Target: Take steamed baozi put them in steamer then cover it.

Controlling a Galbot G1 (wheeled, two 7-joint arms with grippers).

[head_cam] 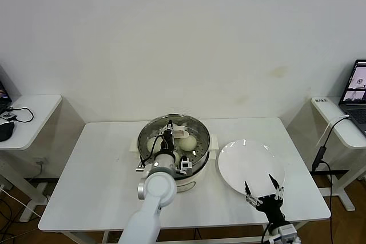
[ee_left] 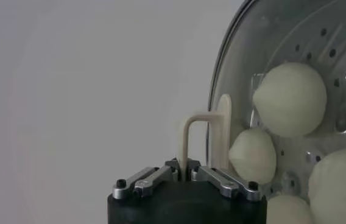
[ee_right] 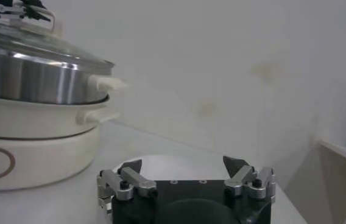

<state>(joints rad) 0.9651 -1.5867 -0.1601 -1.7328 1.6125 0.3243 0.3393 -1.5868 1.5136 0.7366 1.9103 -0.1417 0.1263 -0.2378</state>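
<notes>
We see the cover [head_cam: 174,139] lying flat on the steamer [head_cam: 197,167] at table centre, baozi [ee_left: 290,98] beneath; left gripper [ee_left: 185,173] clamps its upright handle [ee_left: 204,137]; right gripper [head_cam: 263,190] gapes over the plate [head_cam: 240,161].

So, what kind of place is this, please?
Probably a robot lab or office test room, not a kitchen: a plain white wall, white height-adjustable desks with cables, an open laptop, and the round steel steamer on a bare white table.

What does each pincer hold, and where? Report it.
Left pincer is shut on the lid, by its cream handle, over the steamer. Right pincer is open, holding nothing.
</notes>
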